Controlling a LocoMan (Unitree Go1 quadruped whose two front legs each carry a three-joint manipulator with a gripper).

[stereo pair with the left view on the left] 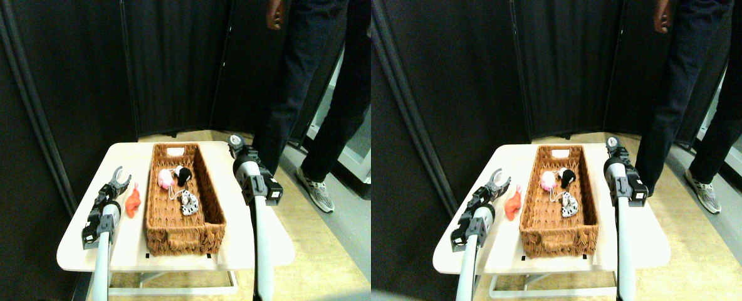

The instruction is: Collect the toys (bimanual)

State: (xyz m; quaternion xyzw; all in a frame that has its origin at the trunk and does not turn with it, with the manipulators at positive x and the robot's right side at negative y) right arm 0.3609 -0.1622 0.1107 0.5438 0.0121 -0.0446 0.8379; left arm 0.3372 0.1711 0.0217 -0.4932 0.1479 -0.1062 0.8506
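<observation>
We note left tool [120, 176] spread wide, small orange soft toy [133, 202] at its 4 o'clock; right tool [235, 143] unreadable.

Left arm reaches up-forward, left pincer [120, 177] with its jaws visibly spread. Right arm stands near vertical, wrist bent forward. Right pincer [235, 143] too small to read the jaws.

Rough woven wicker basket [185, 232] on a smooth, pale table [126, 248] — soft (plush-looking) orange toy [133, 202] beside it.
</observation>
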